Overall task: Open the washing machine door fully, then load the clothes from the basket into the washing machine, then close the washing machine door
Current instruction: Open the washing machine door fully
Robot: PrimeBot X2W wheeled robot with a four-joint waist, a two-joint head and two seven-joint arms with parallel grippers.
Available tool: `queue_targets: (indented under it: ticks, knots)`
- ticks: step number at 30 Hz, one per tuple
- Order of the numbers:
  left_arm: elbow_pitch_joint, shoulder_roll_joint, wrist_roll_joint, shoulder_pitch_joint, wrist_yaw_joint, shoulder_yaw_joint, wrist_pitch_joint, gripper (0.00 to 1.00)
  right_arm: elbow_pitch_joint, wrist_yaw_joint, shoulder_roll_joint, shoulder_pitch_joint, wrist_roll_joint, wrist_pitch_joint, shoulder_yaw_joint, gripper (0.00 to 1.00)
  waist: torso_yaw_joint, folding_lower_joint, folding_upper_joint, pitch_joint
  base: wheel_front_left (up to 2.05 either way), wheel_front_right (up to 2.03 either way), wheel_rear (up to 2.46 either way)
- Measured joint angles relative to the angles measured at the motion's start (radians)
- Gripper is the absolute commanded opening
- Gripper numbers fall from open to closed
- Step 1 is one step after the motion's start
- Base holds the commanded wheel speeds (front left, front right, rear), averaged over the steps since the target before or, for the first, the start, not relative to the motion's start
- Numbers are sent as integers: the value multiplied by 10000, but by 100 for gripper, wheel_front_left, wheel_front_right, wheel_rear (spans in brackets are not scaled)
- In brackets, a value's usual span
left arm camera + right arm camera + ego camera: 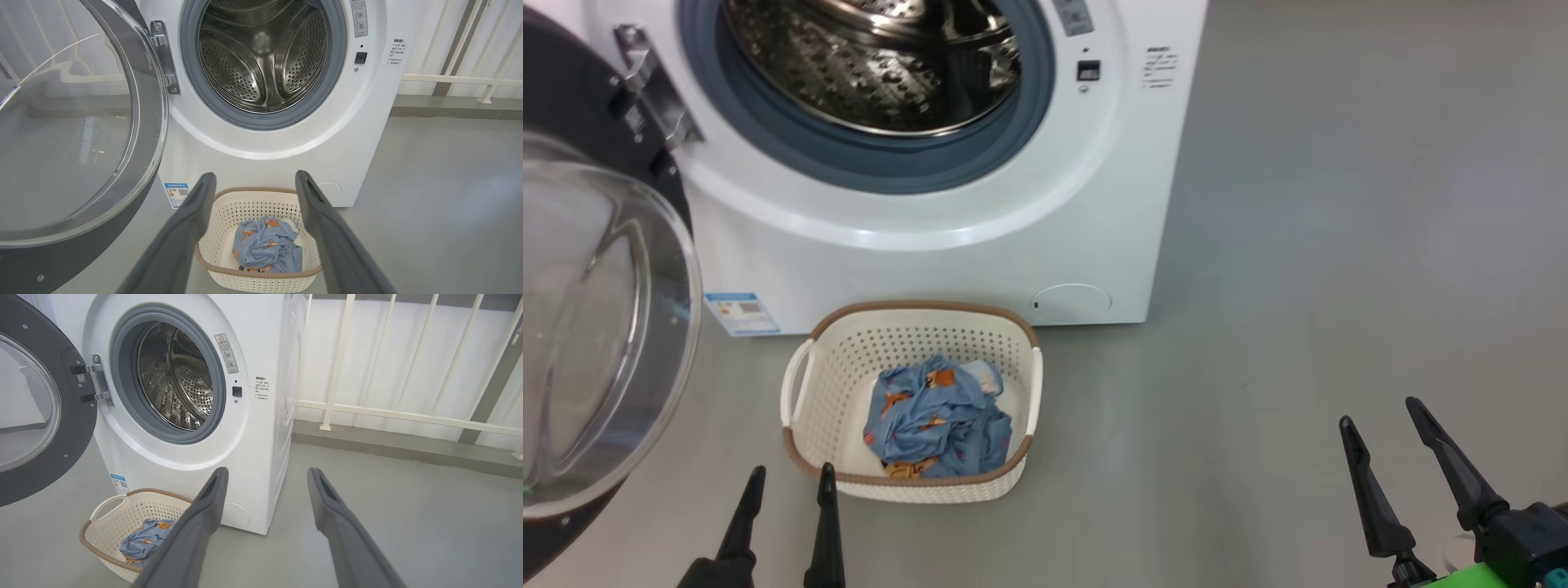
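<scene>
Left gripper [791, 474] hangs low, just short of the small cream-white perforated plastic basket [915, 343] with a brown woven-look rim; fingers apart, empty. Right gripper [1379, 411] sits well off to the right over grey floor [1258, 327], fingers apart, empty. Crumpled light-blue printed fabric clothes [935, 420] lie in the basket, toward its right side. Beyond: big white front-loading washing machine [931, 261], large round black-rimmed glass door [605, 327] swung open at left.

Risks:
- a shallow pinch lifts one piece only
- the light basket drags or tips
- trailing cloth snags the grey rubber ring [866, 163]
- the left arm bumps the door
</scene>
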Motion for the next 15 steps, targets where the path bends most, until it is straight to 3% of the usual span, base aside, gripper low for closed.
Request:
queue_targets:
  ticks: [15]
  knots:
    - [-165, 224, -115, 332, 268, 240, 140, 100, 56, 0, 222, 483, 2, 0, -299, 100, -755, 0, 0, -801, 0, 0, 0]
